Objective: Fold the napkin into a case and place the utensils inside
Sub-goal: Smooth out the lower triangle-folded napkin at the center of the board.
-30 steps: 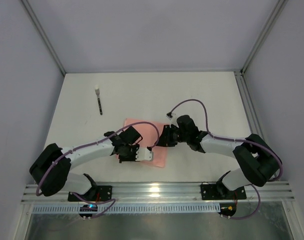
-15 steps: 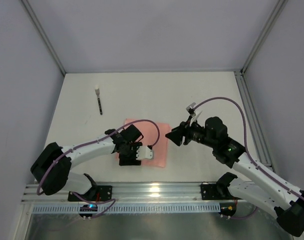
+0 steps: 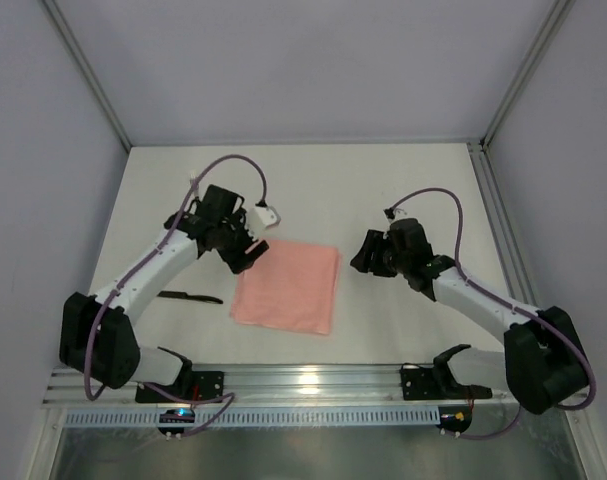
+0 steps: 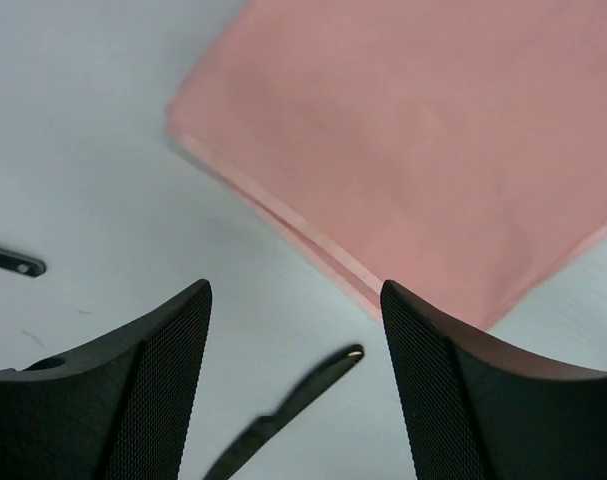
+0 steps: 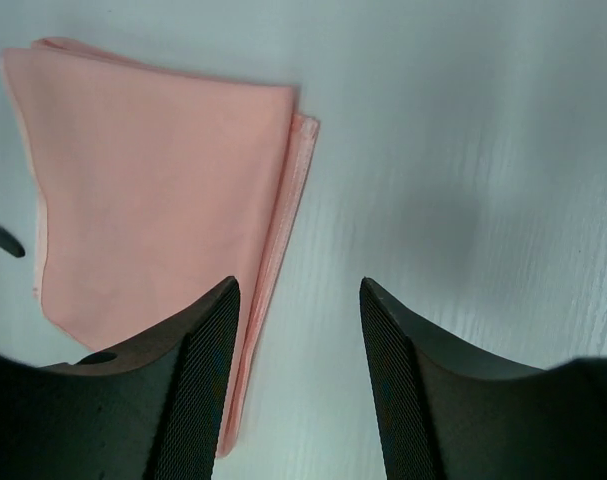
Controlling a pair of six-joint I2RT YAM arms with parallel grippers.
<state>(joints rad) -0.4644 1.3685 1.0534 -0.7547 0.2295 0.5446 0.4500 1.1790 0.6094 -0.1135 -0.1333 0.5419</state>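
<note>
The salmon-pink napkin [image 3: 286, 286] lies flat on the white table as a roughly square fold with layered edges [image 4: 433, 150] [image 5: 153, 170]. No case shape is in view. One black utensil [image 3: 190, 296] lies on the table left of the napkin. In the left wrist view it shows blurred between the fingers [image 4: 283, 420], and the end of another dark utensil [image 4: 13, 263] shows at the left edge. My left gripper [image 3: 248, 258] [image 4: 295, 290] hangs open over the napkin's far-left corner, holding nothing. My right gripper [image 3: 361, 258] [image 5: 299, 282] stands open just right of the napkin's right edge, empty.
Metal frame posts [image 3: 83, 75] and pale walls close in the table on three sides. A rail [image 3: 313, 380] runs along the near edge by the arm bases. Purple cables [image 3: 433, 195] loop above both wrists.
Both grippers have opened. My left arm swung from the napkin's near edge to its far-left corner. The right gripper backed off to the right. The napkin now lies flat and uncovered.
</note>
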